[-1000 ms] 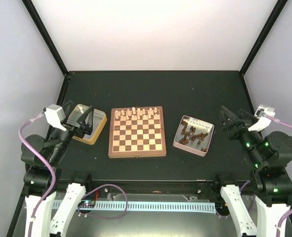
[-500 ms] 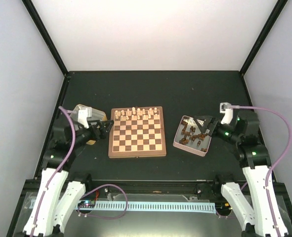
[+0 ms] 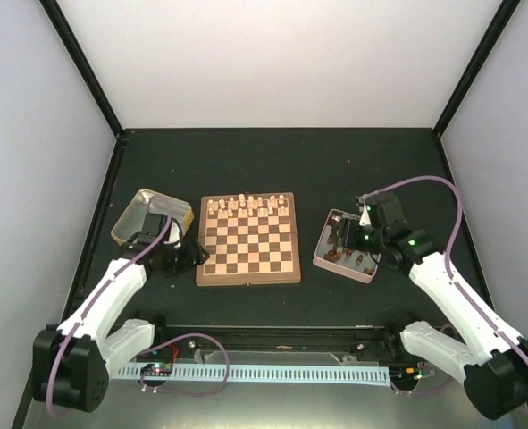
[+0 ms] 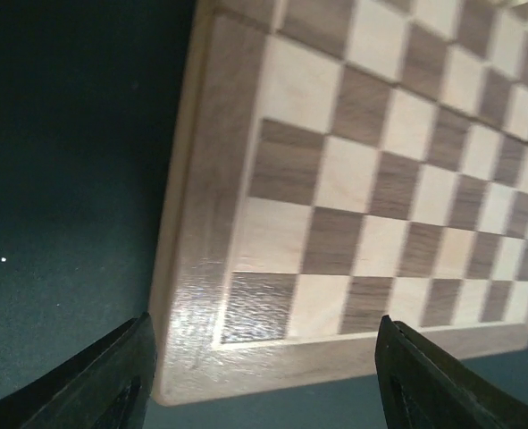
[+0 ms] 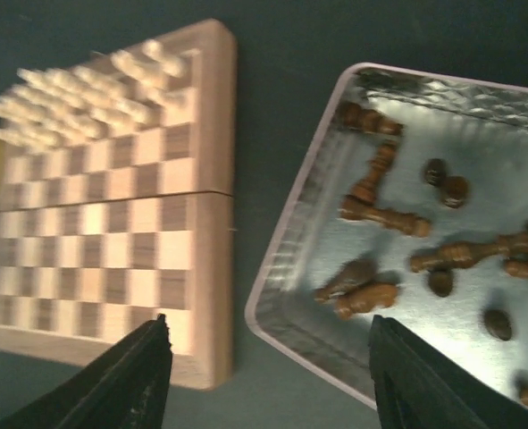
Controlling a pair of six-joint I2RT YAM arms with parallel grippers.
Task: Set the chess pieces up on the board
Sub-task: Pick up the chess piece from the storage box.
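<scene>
Item: the board [image 3: 248, 259], a chequered wooden square with a brown border, lying flat at the middle of the dark table [image 3: 272, 161]. The overhead view shows the pale chess pieces [image 3: 246, 206] standing on its two far rows, all other squares bare. Right of the board and apart from it, a pink-rimmed tray [image 5: 304, 201] holds the dark chess pieces [image 5: 384, 214]. The right wrist view shows most of them lying on their sides in a loose scatter; from overhead they are too small to tell apart. Left of the board, a yellow-rimmed tin [image 3: 143, 210], its near part hidden by the left arm. The left gripper [image 4: 265, 353] hangs low over the board's near left corner. Only its wrist view shows the fingers spread wide, one off the left edge and one over the near border, with nothing between them. The right gripper [image 5: 268, 344] hangs over the tray's near left rim, facing the gap between tray and board, fingers likewise spread and empty. That view is slightly blurred.
</scene>
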